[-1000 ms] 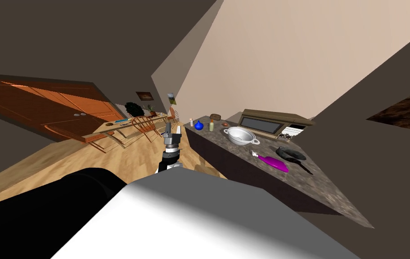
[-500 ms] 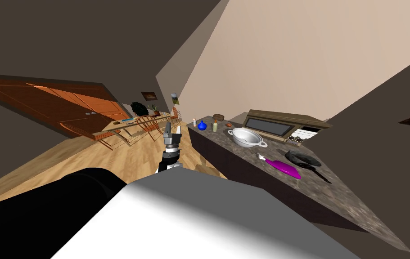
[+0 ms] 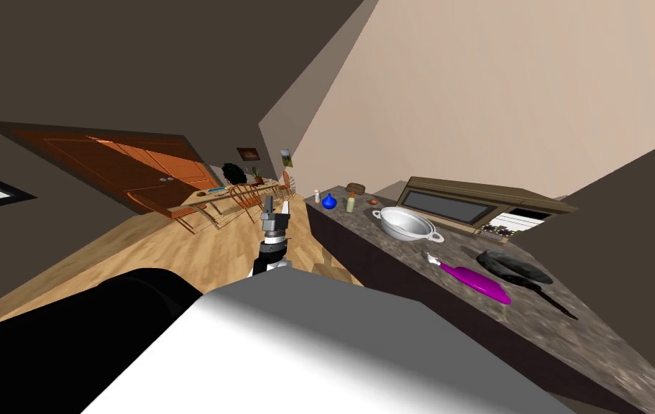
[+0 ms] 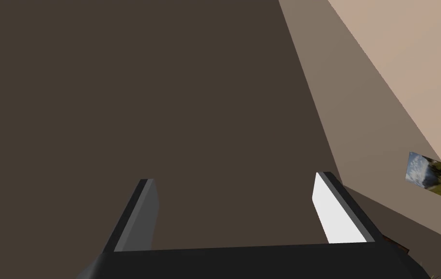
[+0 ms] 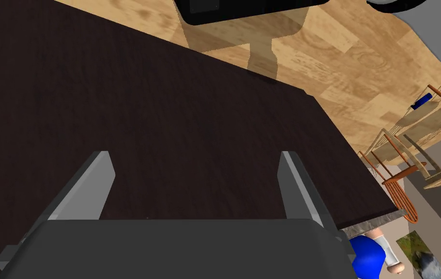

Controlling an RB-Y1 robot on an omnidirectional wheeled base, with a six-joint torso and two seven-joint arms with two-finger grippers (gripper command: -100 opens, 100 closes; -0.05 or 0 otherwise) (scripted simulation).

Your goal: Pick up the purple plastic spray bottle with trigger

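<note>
The purple spray bottle (image 3: pixel 478 280) lies on its side on the speckled grey countertop (image 3: pixel 390 251), its white trigger head pointing toward the white pot. It rests to my right, beside a black frying pan (image 3: pixel 512 267). My left gripper (image 3: pixel 275 206) is held up in front of my chest, well left of the counter, with its fingers open and nothing between them (image 4: pixel 234 181). My right gripper (image 5: pixel 195 160) is open too, facing the counter's dark front panel (image 5: pixel 142 131) and holding nothing.
On the counter also stand a white two-handled pot (image 3: pixel 406 223), a blue bottle (image 3: pixel 329 202), small bottles and a brown-framed appliance (image 3: pixel 462 205). A table with wooden chairs (image 3: pixel 232 195) and an orange door (image 3: pixel 124 162) stand beyond the wooden floor (image 3: pixel 175 248).
The whole head view has shifted: the counter and its things have slid right and closer, so I have moved or turned. The left arm keeps its pose.
</note>
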